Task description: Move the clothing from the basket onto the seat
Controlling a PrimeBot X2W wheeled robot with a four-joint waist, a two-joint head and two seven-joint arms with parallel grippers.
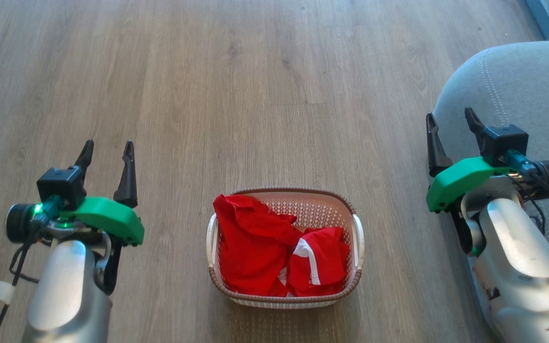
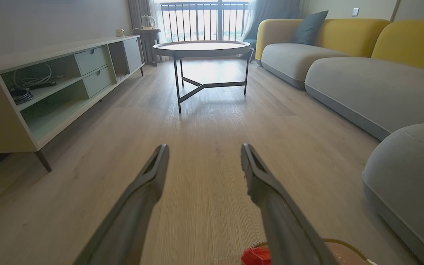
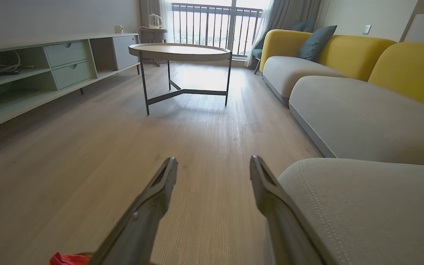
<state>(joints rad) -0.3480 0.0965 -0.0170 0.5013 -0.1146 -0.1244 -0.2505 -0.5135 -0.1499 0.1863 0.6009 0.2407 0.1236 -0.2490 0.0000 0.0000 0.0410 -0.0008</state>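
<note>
Lower left of head view: my left claw (image 1: 108,143), 2 dark fingers spread wide, nothing between them. Right side of frame: my right claw (image 1: 449,113), equally wide, empty, at rounded corner of large grey fabric-upholstered seat cushion (image 1: 517,76) with pale stitching. Lower centre, between both arms: small cream perforated plastic basket (image 1: 298,191) with brown braided rim, on wood-plank floor (image 1: 274,71). Inside basket: bright red soft garments (image 1: 255,238), crumpled, 1 with white stripe trim. Cushion stands apart from basket.
</note>
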